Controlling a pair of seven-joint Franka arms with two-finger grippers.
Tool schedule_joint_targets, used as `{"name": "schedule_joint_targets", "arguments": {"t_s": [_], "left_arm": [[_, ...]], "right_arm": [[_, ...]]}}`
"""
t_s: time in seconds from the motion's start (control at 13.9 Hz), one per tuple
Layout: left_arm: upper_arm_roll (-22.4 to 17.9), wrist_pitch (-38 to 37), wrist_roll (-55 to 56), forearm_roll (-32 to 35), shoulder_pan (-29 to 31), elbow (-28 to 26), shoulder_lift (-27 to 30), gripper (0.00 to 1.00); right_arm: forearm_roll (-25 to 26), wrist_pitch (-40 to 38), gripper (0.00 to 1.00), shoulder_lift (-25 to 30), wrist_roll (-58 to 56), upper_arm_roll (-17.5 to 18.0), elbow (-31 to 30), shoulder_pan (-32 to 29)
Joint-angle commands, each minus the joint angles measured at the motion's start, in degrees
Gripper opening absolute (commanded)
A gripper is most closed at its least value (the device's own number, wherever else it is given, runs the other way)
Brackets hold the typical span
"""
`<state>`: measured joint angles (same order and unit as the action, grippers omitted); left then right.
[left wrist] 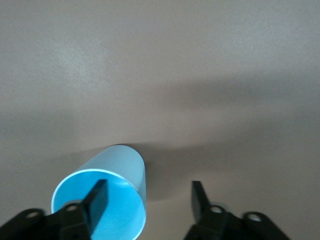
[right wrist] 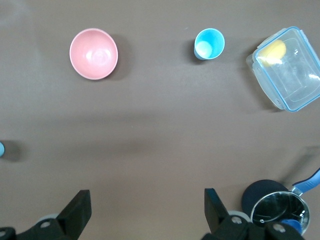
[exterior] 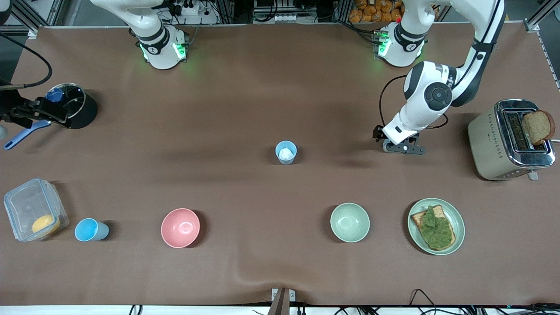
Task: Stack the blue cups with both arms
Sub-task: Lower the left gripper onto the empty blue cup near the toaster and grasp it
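Note:
A light-blue cup (left wrist: 120, 165) stands upright under my left gripper (left wrist: 148, 192). One finger (left wrist: 97, 197) reaches inside its mouth and the other stands outside, clear of the wall, so the gripper is open. In the front view the left gripper (exterior: 403, 148) sits low beside the toaster and hides that cup. A second blue cup (exterior: 286, 152) with something white inside stands mid-table. Another blue cup (exterior: 91, 229) (right wrist: 209, 44) stands beside the clear box. My right gripper (right wrist: 147, 200) hangs open and empty, high over the right arm's end of the table.
A pink bowl (exterior: 180, 227) and a pale green bowl (exterior: 349, 222) sit near the front camera. A plate (exterior: 455, 210) holds toast with green spread. A toaster (exterior: 509, 140) holds a bread slice. A clear box (exterior: 33, 210) and a black pot (exterior: 83, 111) with a blue handle (exterior: 22, 133) are at the right arm's end.

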<state>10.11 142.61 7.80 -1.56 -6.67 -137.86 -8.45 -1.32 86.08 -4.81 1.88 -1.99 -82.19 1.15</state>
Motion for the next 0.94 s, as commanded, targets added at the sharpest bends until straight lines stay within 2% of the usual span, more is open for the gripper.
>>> {"name": "schedule_joint_targets", "arguments": {"t_s": [0.0,0.07,0.14,0.22,0.36,0.5,0.72,0.86], "left_arm": [[-0.18,1.62,0.28,-1.16,-0.18,-0.40,-0.78,0.42],[-0.18,1.62,0.11,-1.08,-0.18,-0.40,-0.87,0.28],[-0.18,1.62,-0.15,-1.08,-0.18,-0.40,-0.96,0.09],[-0.27,1.53,-0.16,-0.99,-0.27,-0.40,-0.96,0.00],[-0.27,0.83,-0.42,-0.81,-0.27,-0.05,-0.35,0.00],[-0.18,0.04,-0.42,-0.72,-0.45,0.48,2.71,0.00],[-0.01,-10.91,-0.42,-0.64,-2.90,7.49,6.33,0.00],[0.08,-16.81,0.19,-0.72,-7.01,14.86,6.25,0.00]], "right_arm": [[0.35,2.16,1.00,2.88,2.16,1.02,-3.60,-0.89],[0.79,2.51,1.00,2.79,1.21,1.20,-3.33,-1.06],[0.96,2.51,1.00,2.61,0.68,1.02,-3.24,-1.32],[1.23,2.60,1.00,2.78,0.32,0.94,-3.33,-1.67],[1.23,0.86,1.00,4.36,0.32,1.02,-4.11,-2.03],[1.14,-0.65,1.00,4.98,-0.03,1.02,-4.21,-2.12],[0.97,-2.67,1.00,5.69,-1.62,1.02,-4.47,-1.94],[0.36,-2.58,1.00,5.69,-1.79,1.02,-4.47,-2.03]]}}
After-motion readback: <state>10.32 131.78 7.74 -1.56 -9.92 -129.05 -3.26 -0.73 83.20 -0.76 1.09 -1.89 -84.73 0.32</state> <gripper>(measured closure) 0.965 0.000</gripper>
